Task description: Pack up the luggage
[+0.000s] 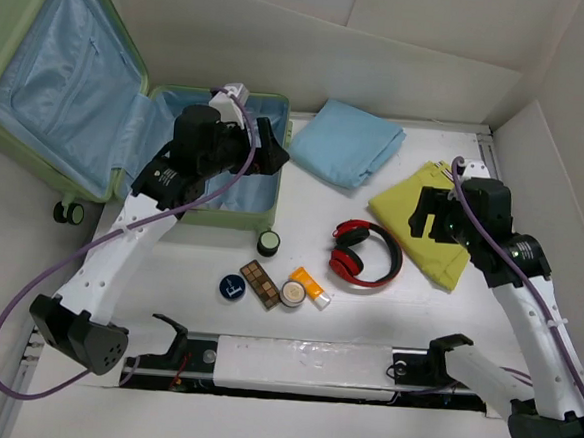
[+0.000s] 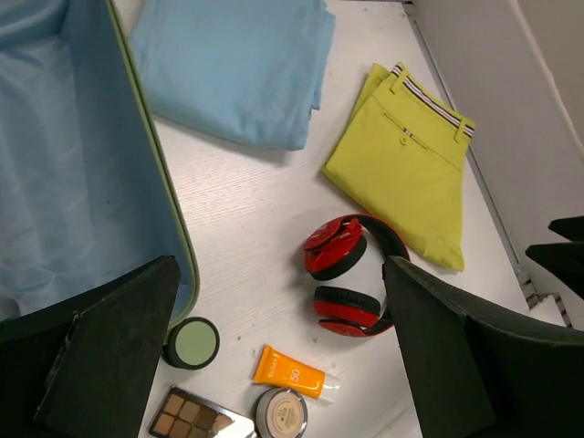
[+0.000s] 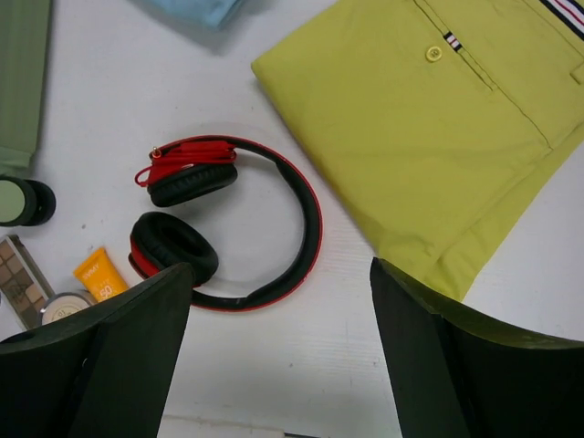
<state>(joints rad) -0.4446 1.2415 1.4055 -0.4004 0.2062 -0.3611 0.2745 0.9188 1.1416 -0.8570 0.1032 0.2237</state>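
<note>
The luggage [image 1: 5,49] is a pale green suitcase lying open at the back left, its light blue lining showing. My left gripper [image 1: 274,150] hovers open and empty over its right rim [image 2: 170,193]. My right gripper [image 1: 425,216] hovers open and empty above the folded yellow-green trousers [image 1: 402,199], beside the red headphones [image 1: 366,254]. On the table lie a folded light blue cloth [image 1: 352,143], an orange tube [image 1: 309,285], a round compact [image 1: 293,293], an eyeshadow palette [image 1: 260,283] and a dark blue tin [image 1: 232,287].
White walls close in the table at the back and the right. A rail with black brackets [image 1: 302,360] runs along the near edge between the arm bases. Some of the suitcase's wheels [image 1: 68,212] hang over the table's left side.
</note>
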